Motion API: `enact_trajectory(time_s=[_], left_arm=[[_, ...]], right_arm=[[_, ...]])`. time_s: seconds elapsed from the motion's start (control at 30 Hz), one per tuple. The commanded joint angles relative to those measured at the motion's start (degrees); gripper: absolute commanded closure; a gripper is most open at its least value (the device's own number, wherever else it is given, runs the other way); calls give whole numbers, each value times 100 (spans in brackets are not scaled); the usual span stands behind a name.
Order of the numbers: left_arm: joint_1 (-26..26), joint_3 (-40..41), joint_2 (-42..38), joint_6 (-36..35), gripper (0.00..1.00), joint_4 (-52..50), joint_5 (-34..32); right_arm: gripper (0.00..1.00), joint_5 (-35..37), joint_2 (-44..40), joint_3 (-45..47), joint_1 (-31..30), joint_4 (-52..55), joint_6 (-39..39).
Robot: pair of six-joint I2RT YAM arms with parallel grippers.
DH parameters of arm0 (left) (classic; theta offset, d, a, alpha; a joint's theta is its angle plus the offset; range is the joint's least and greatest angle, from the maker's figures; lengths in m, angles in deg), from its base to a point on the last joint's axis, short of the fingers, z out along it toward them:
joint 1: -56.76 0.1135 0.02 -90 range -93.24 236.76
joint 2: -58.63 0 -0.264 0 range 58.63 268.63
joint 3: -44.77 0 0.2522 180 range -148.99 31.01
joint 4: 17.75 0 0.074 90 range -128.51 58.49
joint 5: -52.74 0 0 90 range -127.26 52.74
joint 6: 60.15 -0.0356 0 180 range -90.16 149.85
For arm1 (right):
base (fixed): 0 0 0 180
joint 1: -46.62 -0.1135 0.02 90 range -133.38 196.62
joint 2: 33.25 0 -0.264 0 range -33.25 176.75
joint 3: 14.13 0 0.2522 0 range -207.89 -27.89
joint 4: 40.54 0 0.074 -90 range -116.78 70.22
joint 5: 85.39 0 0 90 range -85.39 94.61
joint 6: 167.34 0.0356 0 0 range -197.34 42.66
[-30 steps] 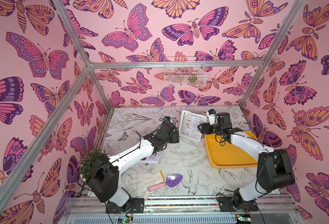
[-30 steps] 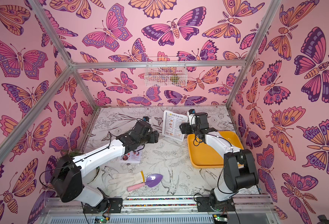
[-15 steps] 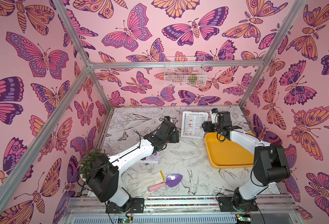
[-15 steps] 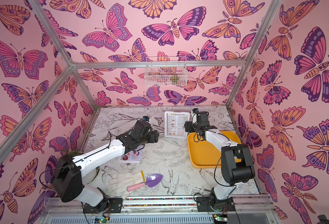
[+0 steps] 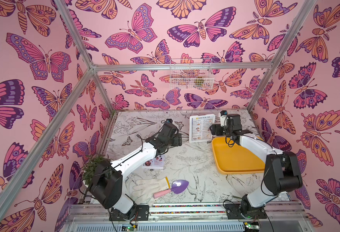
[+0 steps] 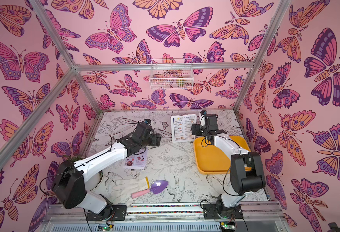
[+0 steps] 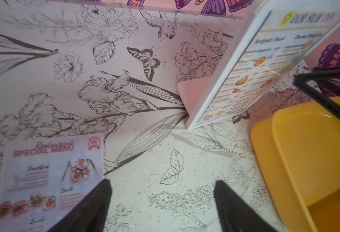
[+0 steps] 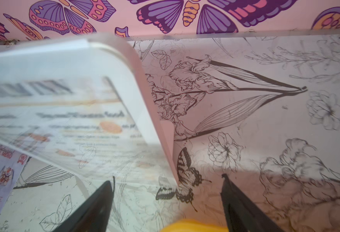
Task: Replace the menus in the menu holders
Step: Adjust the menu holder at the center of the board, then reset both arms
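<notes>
The menu holder (image 5: 202, 128) (image 6: 183, 128) stands upright at the back middle of the table. The white "DIM SUM INN" menu (image 7: 269, 60) is inside it. The red "Special Menu" sheet (image 5: 154, 161) (image 7: 44, 180) lies flat on the table, partly under my left arm. My left gripper (image 5: 178, 138) (image 7: 162, 181) hovers left of the holder, open, with only bare table between its fingers. My right gripper (image 5: 213, 130) (image 8: 167, 178) is at the holder's right side, open. The holder's lower edge (image 8: 171, 160) lies just ahead of its fingertips, apart from both.
A yellow tray (image 5: 235, 158) sits right of the holder, under my right arm. A white glove (image 5: 149, 186) and a purple trowel (image 5: 178, 185) lie near the front edge. A potted plant (image 5: 93, 166) stands front left. A wire basket (image 5: 191, 74) hangs on the back wall.
The holder has turned from skewed to square, facing front. My right gripper has moved slightly to the right, still at its right side. The left arm has drawn back slightly to the left.
</notes>
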Motion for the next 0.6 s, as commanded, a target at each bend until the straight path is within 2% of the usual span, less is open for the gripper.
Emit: enact_trajectory(time_s=[0.0,0.03,0.13,0.2,0.23,0.27,0.33,0.37,0.43,0.53,0.57], left_arm=[[316,65,-144,-519,1,-60,103],[447,137,-185,-585,1,-58,23],[835,669,-481,-768,1,172,-834],[1067,1395,-794,-1180,1,945,-1554],[1174,1914,-973,-1586,0,1722,-1780],[1367,2429,-1140,-2162,0,2507,-1726],[1870,3179,-1245,-2407,0,3745,-1748],[2164,3321,-1198,-2716,4,3980,-1578],[2728,3277,-934,-2685,4,3671,-1583],[2847,3419,-568,-2863,0,3946,-1360],[2860,3560,-451,-2984,0,4339,-1380]], right_arm=[[9,454,-695,313,151,290,158],[3,683,-871,455,209,353,245],[1,1263,-1316,965,669,461,620],[1,1211,-1575,1501,1217,128,1016],[1,1139,-1694,1857,1433,-238,1116],[1,1262,-1784,2196,1504,-651,1081],[1,1349,-1827,2784,1489,-1616,831],[1,1445,-1780,3081,1488,-2114,783],[1,1560,-1582,3403,1488,-2674,699],[1,1432,-1279,3416,1488,-3100,517],[1,1378,-1236,3493,1472,-3521,479]])
